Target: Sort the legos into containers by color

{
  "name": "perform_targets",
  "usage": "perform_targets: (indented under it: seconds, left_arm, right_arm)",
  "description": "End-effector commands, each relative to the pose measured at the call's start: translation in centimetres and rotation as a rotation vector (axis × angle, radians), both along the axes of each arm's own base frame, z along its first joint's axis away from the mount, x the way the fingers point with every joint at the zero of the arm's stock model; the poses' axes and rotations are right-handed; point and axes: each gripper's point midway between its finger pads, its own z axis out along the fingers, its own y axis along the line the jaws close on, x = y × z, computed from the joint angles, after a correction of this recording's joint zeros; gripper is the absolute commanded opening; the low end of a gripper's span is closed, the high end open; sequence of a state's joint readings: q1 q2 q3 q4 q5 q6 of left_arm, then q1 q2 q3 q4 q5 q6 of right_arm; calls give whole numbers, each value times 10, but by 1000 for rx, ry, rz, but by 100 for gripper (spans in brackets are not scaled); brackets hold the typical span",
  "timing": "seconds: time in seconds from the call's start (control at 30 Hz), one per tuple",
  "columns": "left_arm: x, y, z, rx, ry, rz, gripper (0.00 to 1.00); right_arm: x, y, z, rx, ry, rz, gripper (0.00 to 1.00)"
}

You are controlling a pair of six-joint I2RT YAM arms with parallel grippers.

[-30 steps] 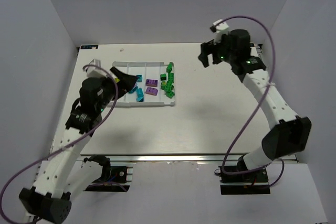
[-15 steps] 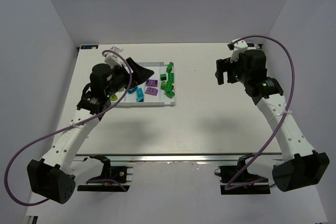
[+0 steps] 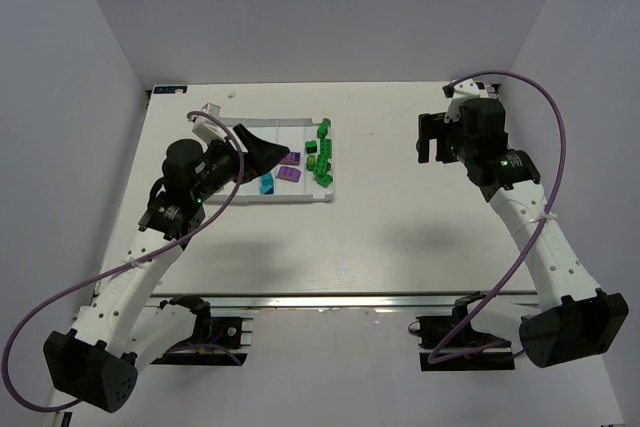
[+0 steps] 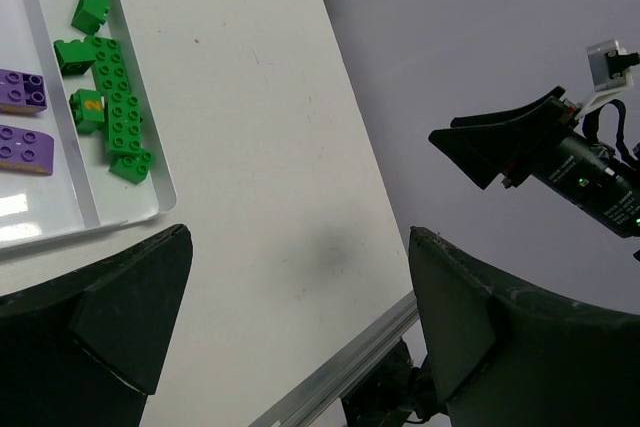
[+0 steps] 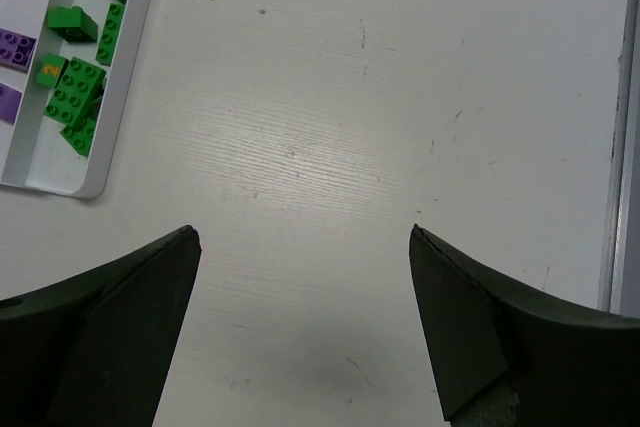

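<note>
While hanging left gripper and right gripper wide open, empty, seeing legos color-grouped in tray, probably finishing, left lanes occluded.

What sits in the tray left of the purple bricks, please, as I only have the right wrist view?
Observer: One teal brick shows in the compartment just left of the purple bricks.
Operator: Thanks. Is anything blocking the rest of it?
Observer: Yes. In the top view the left end effector, open and empty, covers the left compartments of the tray.
</note>
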State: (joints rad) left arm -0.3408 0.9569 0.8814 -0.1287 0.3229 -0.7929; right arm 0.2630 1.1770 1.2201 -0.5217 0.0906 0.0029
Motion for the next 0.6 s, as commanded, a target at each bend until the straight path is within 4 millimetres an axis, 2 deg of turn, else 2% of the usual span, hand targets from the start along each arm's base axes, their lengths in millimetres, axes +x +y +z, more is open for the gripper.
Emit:
perform_targets:
  seconds: [0.0,0.57]
  left_arm:
    - [-9,3,8,-6,-23,1,98]
    - [-22,7,7,-11,-27,0,98]
  right_arm:
    - [2,-6,14,19,-49,-51,89]
    - [-19,-15,-1,-12,-52,-48,89]
